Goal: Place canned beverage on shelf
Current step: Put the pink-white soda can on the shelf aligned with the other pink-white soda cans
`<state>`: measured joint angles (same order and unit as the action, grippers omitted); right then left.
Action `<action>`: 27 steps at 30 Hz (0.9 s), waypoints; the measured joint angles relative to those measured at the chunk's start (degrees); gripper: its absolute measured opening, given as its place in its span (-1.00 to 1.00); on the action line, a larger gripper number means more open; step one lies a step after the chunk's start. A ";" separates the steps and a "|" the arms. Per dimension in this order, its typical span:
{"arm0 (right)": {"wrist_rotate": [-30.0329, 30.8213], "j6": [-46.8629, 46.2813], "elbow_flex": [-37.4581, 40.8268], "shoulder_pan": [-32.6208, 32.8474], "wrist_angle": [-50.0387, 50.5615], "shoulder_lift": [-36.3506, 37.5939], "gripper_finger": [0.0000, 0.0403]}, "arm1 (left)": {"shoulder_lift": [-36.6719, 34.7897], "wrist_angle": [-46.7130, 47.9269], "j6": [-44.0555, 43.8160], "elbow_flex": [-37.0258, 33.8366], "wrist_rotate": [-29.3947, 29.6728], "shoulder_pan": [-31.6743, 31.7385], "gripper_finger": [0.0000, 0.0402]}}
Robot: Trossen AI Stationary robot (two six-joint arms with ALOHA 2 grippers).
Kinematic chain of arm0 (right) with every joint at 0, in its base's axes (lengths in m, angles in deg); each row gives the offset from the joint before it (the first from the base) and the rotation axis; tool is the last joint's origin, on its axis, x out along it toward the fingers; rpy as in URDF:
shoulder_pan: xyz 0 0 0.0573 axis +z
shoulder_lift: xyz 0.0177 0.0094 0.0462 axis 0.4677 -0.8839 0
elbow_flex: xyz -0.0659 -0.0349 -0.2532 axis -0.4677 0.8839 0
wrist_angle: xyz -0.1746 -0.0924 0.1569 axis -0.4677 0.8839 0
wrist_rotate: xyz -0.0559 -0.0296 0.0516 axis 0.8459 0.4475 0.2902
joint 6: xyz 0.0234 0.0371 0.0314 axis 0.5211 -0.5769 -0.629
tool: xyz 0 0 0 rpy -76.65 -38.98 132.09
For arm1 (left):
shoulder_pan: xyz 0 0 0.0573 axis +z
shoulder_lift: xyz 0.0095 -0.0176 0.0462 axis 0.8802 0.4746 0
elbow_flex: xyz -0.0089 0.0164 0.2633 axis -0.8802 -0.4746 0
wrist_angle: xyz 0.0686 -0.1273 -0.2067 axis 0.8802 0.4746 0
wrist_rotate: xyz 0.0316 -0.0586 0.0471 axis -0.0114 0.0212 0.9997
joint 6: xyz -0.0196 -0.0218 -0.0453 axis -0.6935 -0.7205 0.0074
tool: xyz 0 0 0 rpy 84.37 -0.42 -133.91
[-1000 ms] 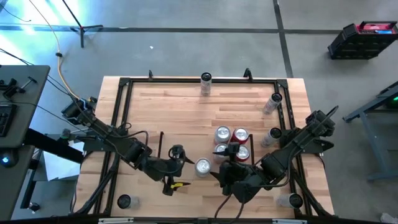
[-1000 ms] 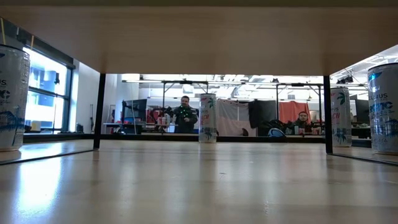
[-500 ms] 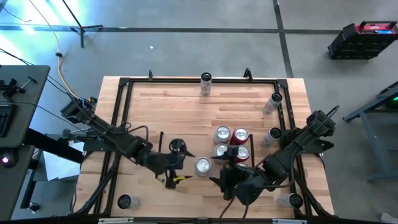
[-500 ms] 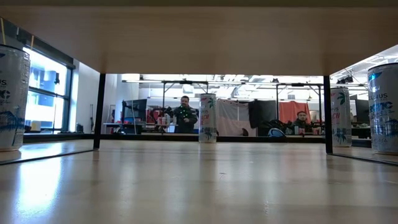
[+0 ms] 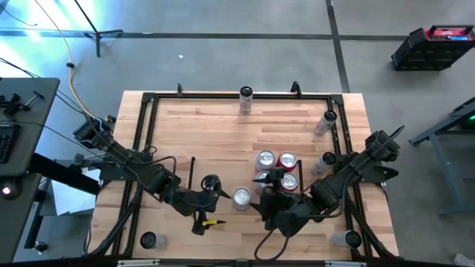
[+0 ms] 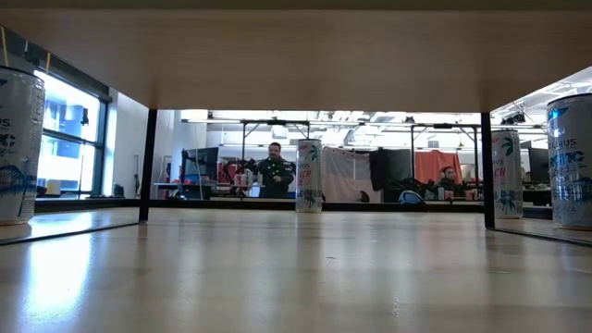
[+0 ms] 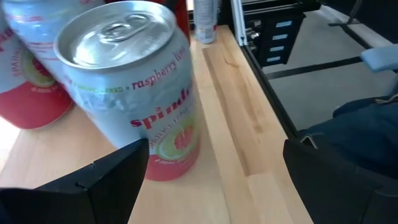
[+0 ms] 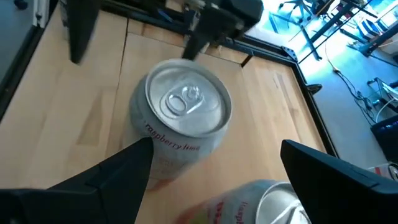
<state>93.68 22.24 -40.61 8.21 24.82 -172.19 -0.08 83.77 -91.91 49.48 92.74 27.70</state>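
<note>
Light-wood table (image 5: 223, 126) carried lone can (image 5: 242, 197) beside four-can cluster (image 5: 275, 170) on shelf (image 5: 312, 122). My left tool (image 5: 213, 183), jaws wide, empty, was beside can; my right tool (image 5: 269, 194) likewise open, empty. Grasp pending.

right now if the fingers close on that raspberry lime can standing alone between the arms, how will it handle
The raspberry lime can stands upright and tall for its base, so an off-centre push would probably tip it, and it would then roll. Its tab looks unopened, so it is likely full and fairly heavy. The smooth printed wall may slip in the fingers.
</note>
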 joint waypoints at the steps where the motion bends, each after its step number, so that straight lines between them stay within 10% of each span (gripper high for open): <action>1: 0.03 0.02 0.00 0.21 0.38 0.00 0.70 | 0.00 -0.11 0.01 0.00 -0.15 -0.19 0.80; 27: -0.69 -5.72 0.04 -2.56 16.39 9.49 0.70 | -1.73 2.64 -2.42 -0.04 4.92 0.95 0.80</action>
<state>93.00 16.52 -40.57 5.65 41.22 -162.71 -1.80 86.41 -94.32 49.43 97.66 28.65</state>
